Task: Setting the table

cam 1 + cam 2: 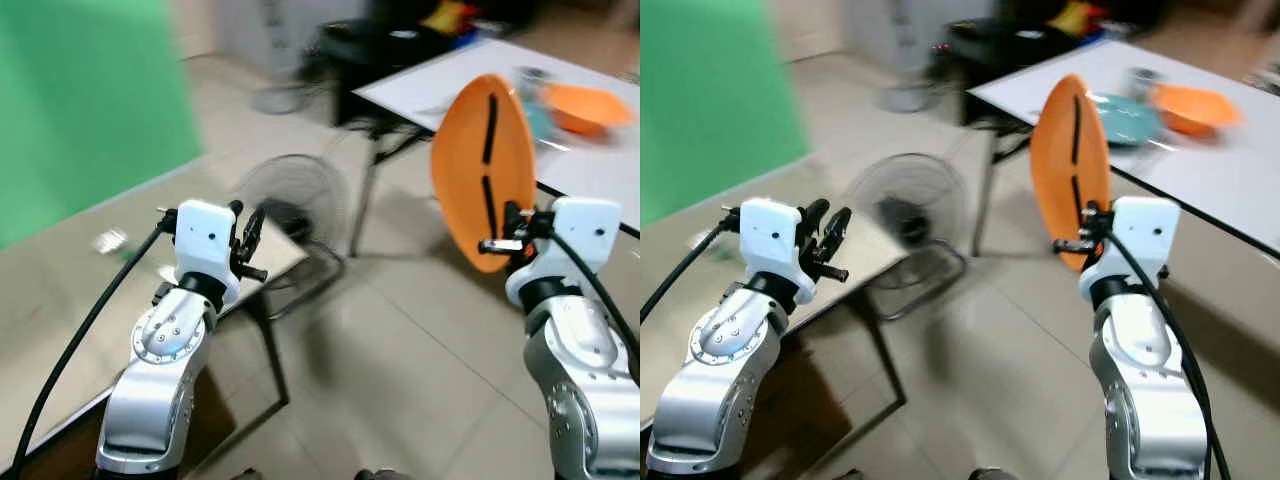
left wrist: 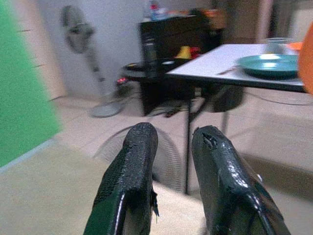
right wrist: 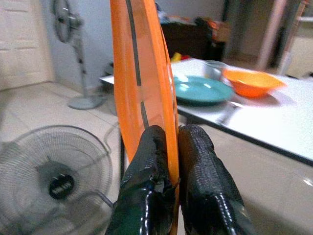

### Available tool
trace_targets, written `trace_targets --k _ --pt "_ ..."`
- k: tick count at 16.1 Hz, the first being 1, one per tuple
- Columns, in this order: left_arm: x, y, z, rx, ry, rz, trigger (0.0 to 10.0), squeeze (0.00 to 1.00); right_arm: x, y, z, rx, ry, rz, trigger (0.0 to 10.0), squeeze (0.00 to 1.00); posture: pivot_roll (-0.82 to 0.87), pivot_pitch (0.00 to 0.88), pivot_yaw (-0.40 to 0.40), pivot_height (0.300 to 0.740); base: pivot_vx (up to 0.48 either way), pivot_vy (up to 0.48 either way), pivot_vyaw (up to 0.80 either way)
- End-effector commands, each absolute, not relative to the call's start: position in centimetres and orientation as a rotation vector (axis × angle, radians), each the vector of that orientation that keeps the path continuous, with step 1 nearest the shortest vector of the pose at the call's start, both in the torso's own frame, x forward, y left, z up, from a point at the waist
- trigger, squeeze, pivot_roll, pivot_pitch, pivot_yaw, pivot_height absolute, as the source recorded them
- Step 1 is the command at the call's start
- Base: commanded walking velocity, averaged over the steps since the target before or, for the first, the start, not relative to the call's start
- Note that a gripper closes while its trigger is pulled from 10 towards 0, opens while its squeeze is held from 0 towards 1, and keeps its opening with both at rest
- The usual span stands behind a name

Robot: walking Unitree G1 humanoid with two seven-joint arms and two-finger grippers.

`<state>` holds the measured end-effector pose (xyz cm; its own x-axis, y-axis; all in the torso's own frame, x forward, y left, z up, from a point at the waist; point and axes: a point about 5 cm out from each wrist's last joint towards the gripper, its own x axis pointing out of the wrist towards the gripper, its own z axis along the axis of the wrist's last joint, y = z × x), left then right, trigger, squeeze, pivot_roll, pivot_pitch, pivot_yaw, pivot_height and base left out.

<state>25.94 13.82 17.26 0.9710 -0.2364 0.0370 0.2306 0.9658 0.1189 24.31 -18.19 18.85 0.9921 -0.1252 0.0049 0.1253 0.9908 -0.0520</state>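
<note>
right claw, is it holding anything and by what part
Yes. The right claw is shut on the rim of an orange plate, which stands on edge above it. The left claw holds nothing; its fingers are apart.

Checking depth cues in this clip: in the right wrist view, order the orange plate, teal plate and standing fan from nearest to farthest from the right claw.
1. Orange plate, clamped on edge in the right claw.
2. Teal plate, on the white table.
3. Standing fan, by the back wall.
</note>
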Motion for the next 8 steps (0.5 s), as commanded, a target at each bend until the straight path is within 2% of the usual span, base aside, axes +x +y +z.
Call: trace_targets --k 1,8 --pt "25.83 13.42 17.4 0.111 -0.062 -0.26 10.0 0.0 24.0 -18.5 19.81 -0.059 -0.043 -0.144 10.0 0.0 0.07 0.0 0.019 0.74 0.0 0.0 -0.8" --pt "25.68 13.12 16.9 0.075 -0.036 -0.294 10.0 0.0 23.32 -19.05 19.73 -0.08 -0.022 -0.184 10.0 0.0 0.03 0.0 0.038 0.74 0.0 0.0 -0.8"
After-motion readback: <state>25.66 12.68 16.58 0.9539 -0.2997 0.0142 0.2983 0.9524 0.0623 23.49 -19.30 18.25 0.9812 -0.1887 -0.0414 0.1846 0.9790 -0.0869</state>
